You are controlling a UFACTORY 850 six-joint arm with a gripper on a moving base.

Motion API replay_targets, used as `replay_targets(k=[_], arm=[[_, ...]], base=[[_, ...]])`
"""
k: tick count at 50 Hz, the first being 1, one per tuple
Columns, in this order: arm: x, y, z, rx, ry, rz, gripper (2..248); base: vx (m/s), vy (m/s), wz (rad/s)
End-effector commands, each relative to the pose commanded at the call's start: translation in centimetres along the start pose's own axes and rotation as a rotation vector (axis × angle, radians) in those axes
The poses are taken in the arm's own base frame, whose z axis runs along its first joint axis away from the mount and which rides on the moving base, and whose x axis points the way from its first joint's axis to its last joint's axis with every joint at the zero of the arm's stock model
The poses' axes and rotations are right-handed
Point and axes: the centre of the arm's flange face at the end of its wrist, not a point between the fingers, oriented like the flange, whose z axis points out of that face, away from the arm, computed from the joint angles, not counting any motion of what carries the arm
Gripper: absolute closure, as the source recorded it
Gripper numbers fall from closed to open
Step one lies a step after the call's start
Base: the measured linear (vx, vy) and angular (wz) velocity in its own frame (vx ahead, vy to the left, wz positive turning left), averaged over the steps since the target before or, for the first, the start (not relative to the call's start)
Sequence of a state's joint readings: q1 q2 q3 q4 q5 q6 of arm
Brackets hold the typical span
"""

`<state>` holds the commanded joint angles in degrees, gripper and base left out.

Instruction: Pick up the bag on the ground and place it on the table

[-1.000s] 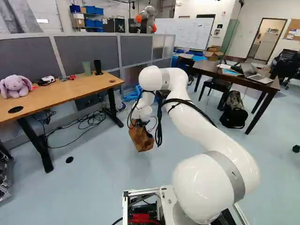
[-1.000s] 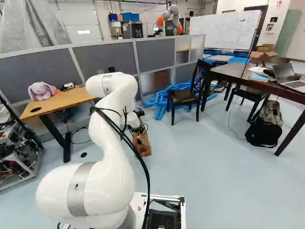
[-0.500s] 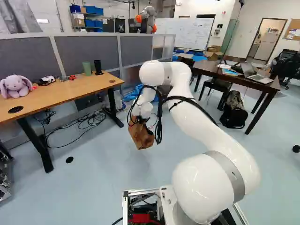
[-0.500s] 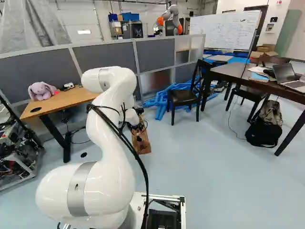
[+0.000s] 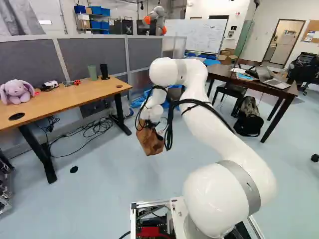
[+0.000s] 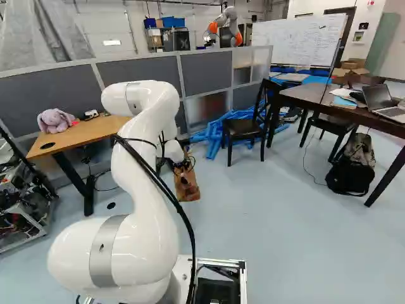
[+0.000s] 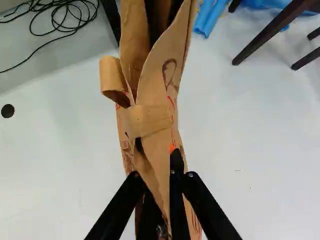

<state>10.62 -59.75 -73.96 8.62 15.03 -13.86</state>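
Arm point(image 5: 212, 119) and bag point(image 5: 150, 143) higher — gripper point(image 5: 149, 125) pinched on bag — clear in wrist view

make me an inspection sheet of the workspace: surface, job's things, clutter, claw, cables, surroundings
surface: wooden desk bears a plush toy, green cup and black cup; dark table bears an open laptop and papers
job's things: brown paper bag held above the floor, on neither table
clutter: backpack on the floor by the dark table; blue pieces heaped near a chair
claw: claw shut on the bag
cables: cable loosely coiled on the floor by the desk; black cables looping off the arm
surroundings: grey partition behind the desk, whiteboard and another robot beyond
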Motion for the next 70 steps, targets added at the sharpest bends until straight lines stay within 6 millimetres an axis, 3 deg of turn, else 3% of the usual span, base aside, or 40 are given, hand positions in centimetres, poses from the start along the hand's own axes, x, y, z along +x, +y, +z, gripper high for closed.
replay_targets(k=[70], arm=[[3.9,1.0,-7.9,0.029,-0.062,0.011,229]], base=[[0.0,0.0,0.0]])
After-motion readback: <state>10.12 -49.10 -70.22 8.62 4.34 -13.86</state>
